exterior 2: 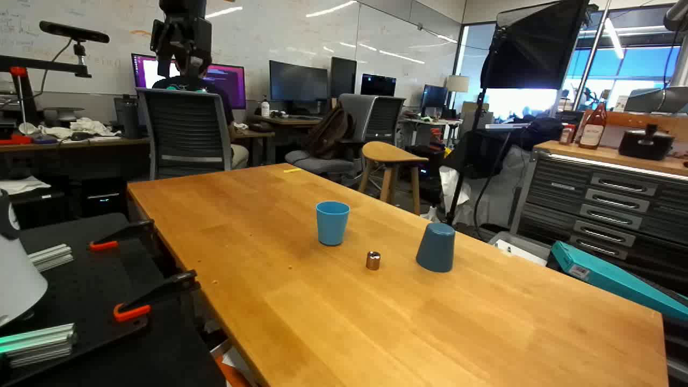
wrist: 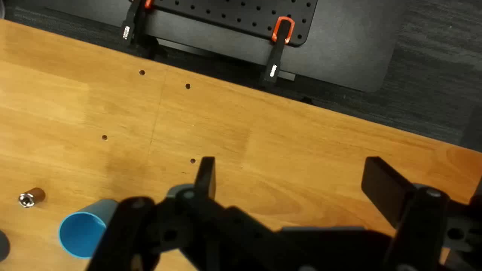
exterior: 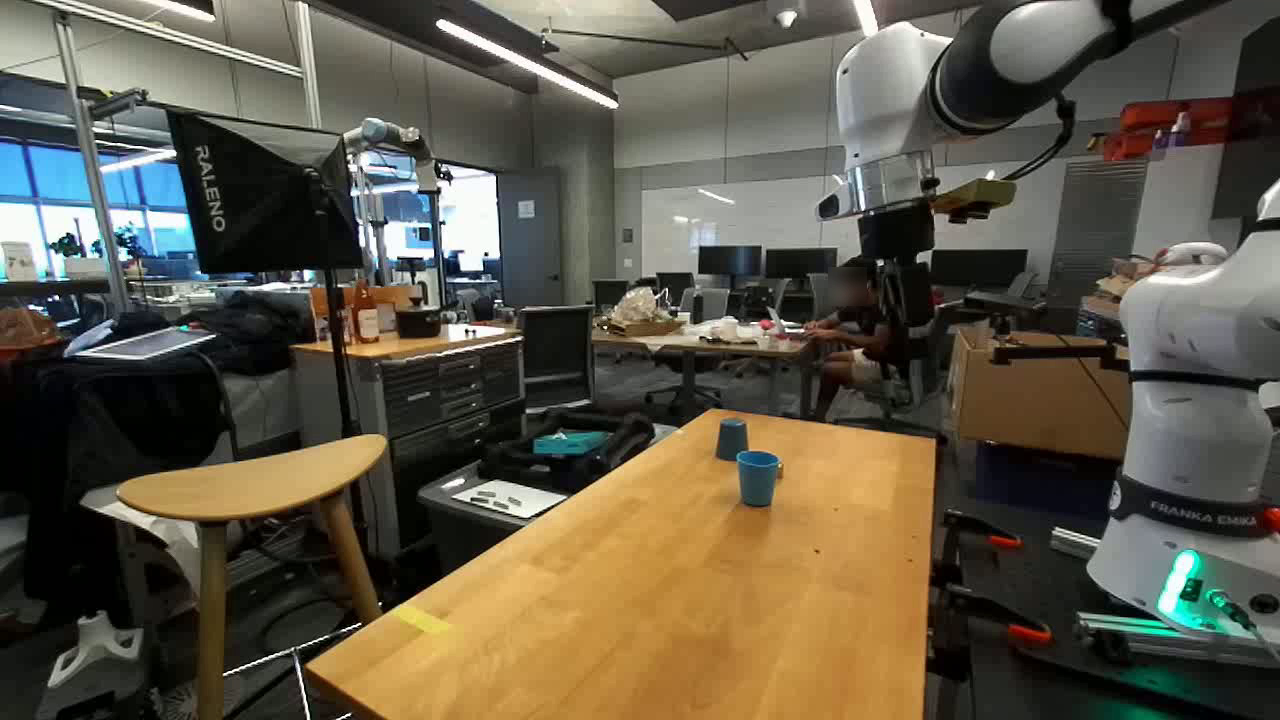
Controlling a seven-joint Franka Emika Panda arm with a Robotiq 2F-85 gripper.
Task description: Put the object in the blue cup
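Note:
The blue cup (exterior: 757, 482) stands upright, mouth up, on the wooden table (exterior: 640, 620). It shows too in an exterior view (exterior 2: 332, 224) and in the wrist view (wrist: 81, 234). A small shiny metal cylinder (exterior 2: 373, 260) stands on the table between the blue cup and a darker cup. It also shows at the left of the wrist view (wrist: 31, 197); in an exterior view it is mostly hidden behind the blue cup (exterior: 781, 468). My gripper (wrist: 290, 160) is open and empty, high above the table, to the right of the blue cup in the wrist view.
A dark grey-blue cup (exterior 2: 436, 248) stands upside down near the metal cylinder; part of it shows in the wrist view (wrist: 3, 245). Black clamps with orange tips (wrist: 276, 52) sit at the table edge on the robot side. A stool (exterior: 255, 478) stands beside the table.

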